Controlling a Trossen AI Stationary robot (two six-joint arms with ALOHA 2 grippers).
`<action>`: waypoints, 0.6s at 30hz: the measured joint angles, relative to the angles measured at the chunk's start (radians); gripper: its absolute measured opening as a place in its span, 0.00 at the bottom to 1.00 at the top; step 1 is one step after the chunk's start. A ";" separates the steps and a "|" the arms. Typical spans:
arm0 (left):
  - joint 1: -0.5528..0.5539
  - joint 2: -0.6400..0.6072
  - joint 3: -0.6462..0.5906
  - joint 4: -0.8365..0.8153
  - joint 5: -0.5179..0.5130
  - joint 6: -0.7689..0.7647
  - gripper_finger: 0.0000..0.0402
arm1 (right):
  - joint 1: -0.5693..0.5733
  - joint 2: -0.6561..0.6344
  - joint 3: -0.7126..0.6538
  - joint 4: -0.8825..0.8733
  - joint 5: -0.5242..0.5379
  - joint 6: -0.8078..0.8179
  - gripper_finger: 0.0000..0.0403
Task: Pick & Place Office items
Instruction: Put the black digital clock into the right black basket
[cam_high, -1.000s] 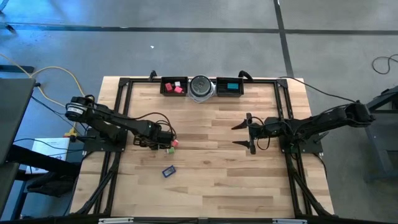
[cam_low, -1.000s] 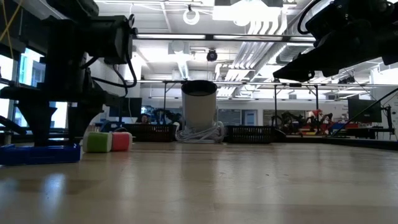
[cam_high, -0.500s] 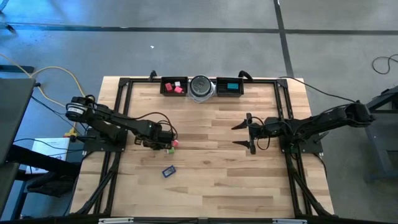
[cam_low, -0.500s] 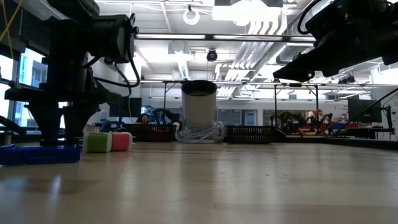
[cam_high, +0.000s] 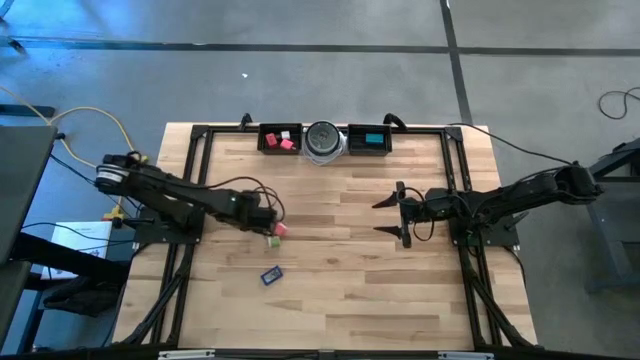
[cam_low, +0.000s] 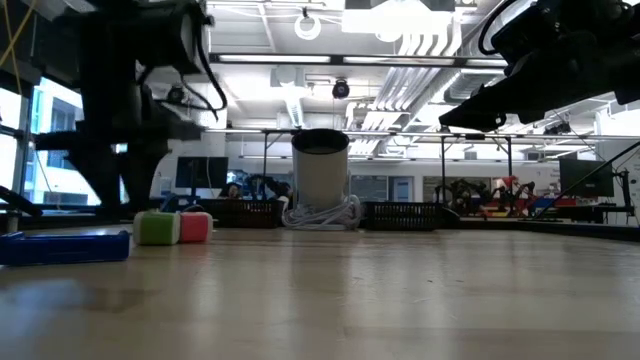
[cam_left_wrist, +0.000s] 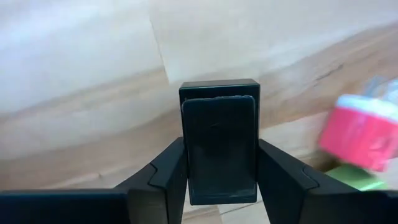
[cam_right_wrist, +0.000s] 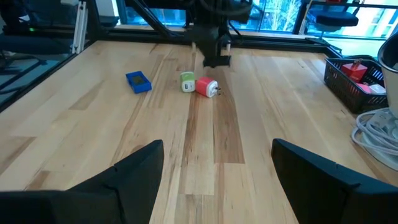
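Left gripper (cam_left_wrist: 219, 149): its fingers were closed on a black bar (cam_left_wrist: 219, 134), lifted above the table (cam_high: 340, 290), near the middle of the left half.
Right gripper (cam_high: 392, 215): it waited over the right half, fingers spread wide, holding nothing.
Already placed: red and pink blocks (cam_high: 286, 141) lay in the left tray (cam_high: 268, 140); a teal block (cam_high: 372, 138) lay in the right tray (cam_high: 355, 140).
Still on the table: a green cube (cam_right_wrist: 187, 82) touching a red block (cam_right_wrist: 206, 87), and a blue flat piece (cam_right_wrist: 138, 81) a little apart.
Progress: probably about half done; the bar was not yet in a tray.
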 joint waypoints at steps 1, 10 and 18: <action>0.000 -0.026 0.000 -0.009 -0.023 0.002 0.36 | 0.000 0.000 0.000 0.004 0.000 0.005 0.71; -0.028 -0.320 0.001 -0.013 -0.217 0.159 0.36 | 0.000 0.000 0.000 0.084 -0.004 0.026 0.71; -0.116 -0.540 0.001 0.065 -0.387 0.429 0.36 | 0.000 -0.001 0.000 0.216 -0.027 0.025 0.71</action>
